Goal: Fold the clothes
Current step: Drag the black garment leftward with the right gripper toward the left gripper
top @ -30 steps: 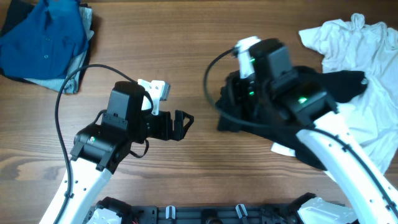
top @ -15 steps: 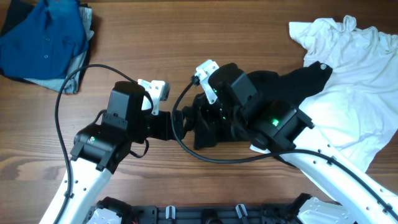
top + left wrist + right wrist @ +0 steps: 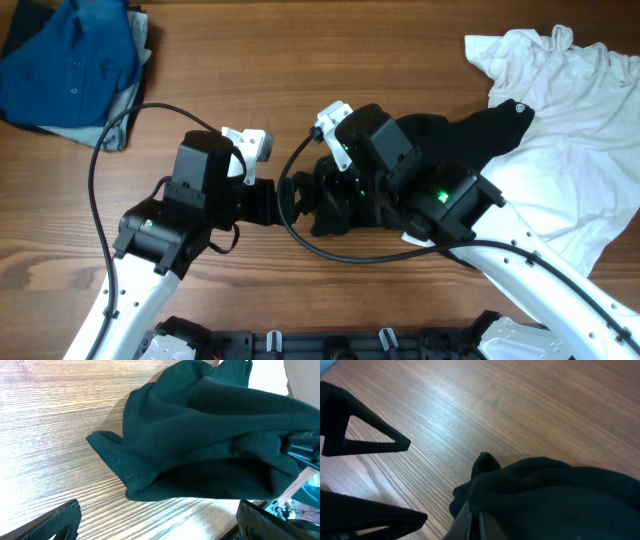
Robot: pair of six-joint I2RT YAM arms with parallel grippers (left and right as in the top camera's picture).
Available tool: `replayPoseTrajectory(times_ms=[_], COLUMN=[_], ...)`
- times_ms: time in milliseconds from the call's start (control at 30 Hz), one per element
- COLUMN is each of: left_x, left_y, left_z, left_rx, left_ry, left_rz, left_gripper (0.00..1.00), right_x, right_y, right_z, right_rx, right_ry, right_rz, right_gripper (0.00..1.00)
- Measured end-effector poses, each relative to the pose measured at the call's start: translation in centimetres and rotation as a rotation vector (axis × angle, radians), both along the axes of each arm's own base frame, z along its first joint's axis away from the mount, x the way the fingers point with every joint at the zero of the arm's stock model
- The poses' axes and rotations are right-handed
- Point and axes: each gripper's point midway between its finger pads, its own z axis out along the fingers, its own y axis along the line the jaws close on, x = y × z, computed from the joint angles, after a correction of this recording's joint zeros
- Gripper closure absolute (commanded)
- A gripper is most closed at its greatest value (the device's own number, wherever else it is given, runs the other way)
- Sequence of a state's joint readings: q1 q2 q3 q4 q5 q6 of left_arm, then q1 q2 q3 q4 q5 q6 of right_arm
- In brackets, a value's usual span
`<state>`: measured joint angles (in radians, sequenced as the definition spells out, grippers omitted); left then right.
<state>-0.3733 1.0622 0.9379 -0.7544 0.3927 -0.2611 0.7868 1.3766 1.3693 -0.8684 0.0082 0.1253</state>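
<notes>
The black T-shirt point(image 3: 450, 140) hangs bunched from my right gripper above the table's middle, reaching back to the white T-shirt point(image 3: 570, 150) at the right, its far end resting on the white one. My right gripper point(image 3: 325, 205) is shut on the black shirt's left edge; in the right wrist view the fingers point(image 3: 475, 525) pinch a fold of the dark fabric point(image 3: 560, 500). My left gripper point(image 3: 292, 200) is open and empty, just left of that bunch. In the left wrist view its fingertips point(image 3: 55, 522) stand wide apart with the black fabric point(image 3: 210, 445) right ahead, not touching.
A pile of blue and grey clothes point(image 3: 70, 60) lies at the far left corner. The left arm's black cable point(image 3: 110, 130) loops over the table. My left gripper's open fingers point(image 3: 365, 435) show at the left of the right wrist view.
My right arm has moved left, dragging the black shirt off most of the white shirt up to the left gripper. Over the last half second it has barely moved. The left arm is still.
</notes>
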Motion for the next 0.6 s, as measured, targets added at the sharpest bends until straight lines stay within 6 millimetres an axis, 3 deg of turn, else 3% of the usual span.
replayPoseTrajectory(times_ms=[333,467,500,567,600], left_x=[0.0,0.3,0.3,0.4,0.4], left_y=[0.1,0.7,0.8,1.0,1.0], left_z=[0.0,-0.4,-0.4,-0.7,-0.8], left_rx=[0.004,0.036,0.042,0.054,0.057], left_ry=[-0.001,-0.002,-0.002,0.002,0.005], left_rz=[0.004,0.032,0.037,0.045,0.046], left_gripper=[0.00,0.00,0.00,0.00,0.00], right_x=[-1.9,-1.3,-1.2,-0.9,-0.8], right_y=[2.0,2.2,2.2,2.1,1.9], right_z=[0.0,0.2,0.3,0.4,0.4], right_rx=[0.002,0.025,0.031,0.039,0.041], right_ry=[-0.001,-0.008,-0.010,-0.008,-0.005], right_rz=[0.073,0.051,0.045,0.026,0.009], right_gripper=[0.94,0.78,0.69,0.66,0.51])
